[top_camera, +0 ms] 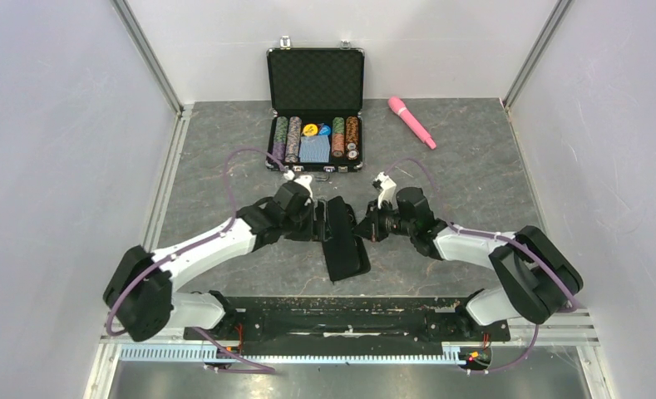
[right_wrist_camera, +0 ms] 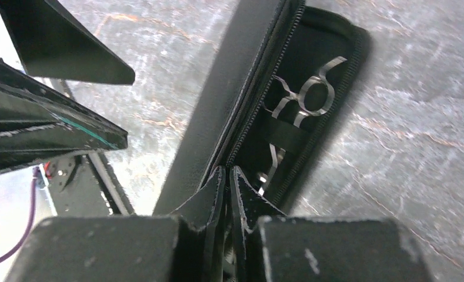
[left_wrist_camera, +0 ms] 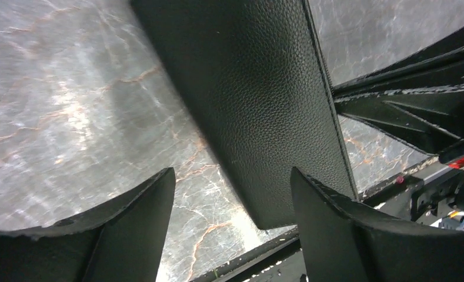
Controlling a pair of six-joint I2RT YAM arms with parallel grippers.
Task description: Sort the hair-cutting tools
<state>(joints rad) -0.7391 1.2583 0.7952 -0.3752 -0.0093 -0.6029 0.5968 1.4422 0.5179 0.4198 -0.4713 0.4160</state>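
The grey marbled desk (top_camera: 474, 166) sits between pale walls (top_camera: 50, 125), chip case (top_camera: 315, 108) at 12 o'clock. Right claw (right_wrist_camera: 224, 176) clamps the pouch (top_camera: 345, 249) flap; left claw (left_wrist_camera: 232, 176) gapes.

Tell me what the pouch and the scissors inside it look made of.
The pouch looks like black leather or faux leather: matte, pebbled grain, seamed edge. The scissors look like polished metal, likely steel: the ring handles glint silver.
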